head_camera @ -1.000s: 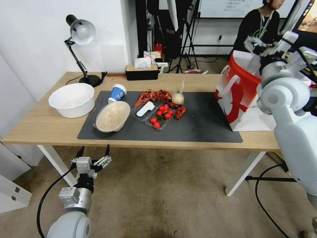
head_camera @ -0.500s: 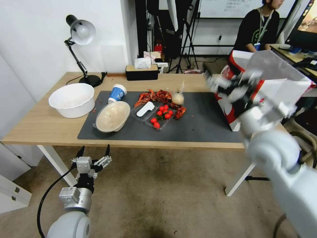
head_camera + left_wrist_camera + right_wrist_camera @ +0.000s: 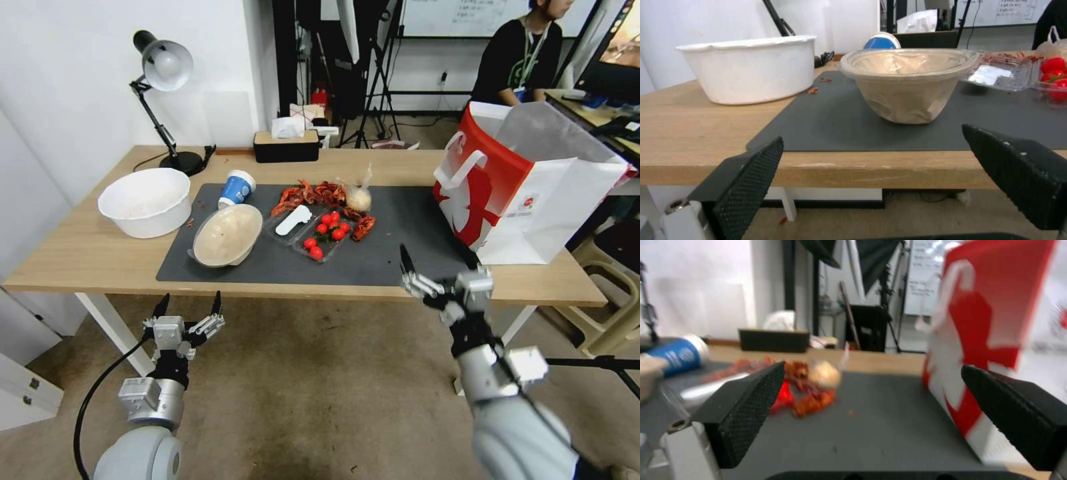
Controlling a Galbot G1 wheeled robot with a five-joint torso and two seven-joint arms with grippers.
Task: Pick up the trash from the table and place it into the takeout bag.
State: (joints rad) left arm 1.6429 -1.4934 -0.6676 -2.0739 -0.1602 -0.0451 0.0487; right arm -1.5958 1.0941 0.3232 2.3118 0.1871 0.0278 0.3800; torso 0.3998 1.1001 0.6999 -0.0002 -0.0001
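Red-and-white takeout bag (image 3: pixel 527 193) stands open; the empty right gripper (image 3: pixel 437 277), spread, hovers near the table (image 3: pixel 87 253) edge. Next likely: reaching the bagged ball (image 3: pixel 360 197). Left gripper (image 3: pixel 189 313) spread, parked low.

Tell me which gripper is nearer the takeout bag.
Right. The right gripper hangs open at the table's front edge, just below the takeout bag; the left gripper sits open far across, in front of the beige bowl.

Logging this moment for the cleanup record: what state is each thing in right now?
takeout bag: upright, open at the top
beige lidded bowl: lid on, upright
blue-and-white paper cup: lying on its side
white basin: upright
desk lamp: off
left gripper: jaws open, empty, in front of the table edge
right gripper: jaws open, empty, at the table's front edge
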